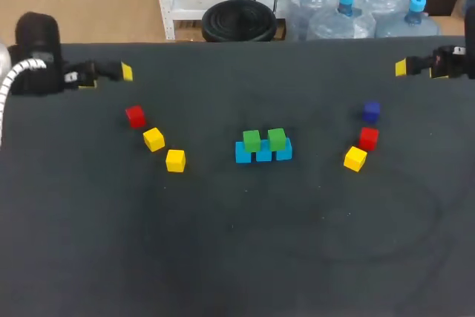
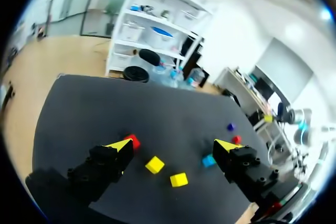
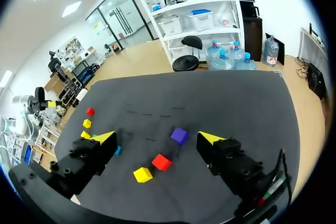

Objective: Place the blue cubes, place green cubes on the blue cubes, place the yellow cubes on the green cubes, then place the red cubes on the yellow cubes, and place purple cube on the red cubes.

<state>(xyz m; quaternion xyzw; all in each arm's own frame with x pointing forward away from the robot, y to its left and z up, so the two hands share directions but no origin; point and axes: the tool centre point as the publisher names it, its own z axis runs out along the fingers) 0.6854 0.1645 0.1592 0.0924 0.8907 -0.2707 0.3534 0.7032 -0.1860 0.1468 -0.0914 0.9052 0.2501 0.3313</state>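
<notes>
Grippers hang open and empty, left gripper point(image 1: 107, 76) at ten o'clock on the table point(image 1: 245, 257), right gripper point(image 1: 419, 70) at two. Green cubes point(image 1: 251, 139) top the blue cubes point(image 1: 263, 155) at centre, so yellow seems next: grip the yellow cube point(image 1: 175, 159) at the stack's nine o'clock squarely and lower it gently, sparing the greens.

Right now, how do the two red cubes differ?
Left red cube lies left of the stack, right red cube right of it. Left red cube heads a row with two yellow cubes; right red cube sits between the purple cube and one yellow cube. Both lie loose on the table.
</notes>
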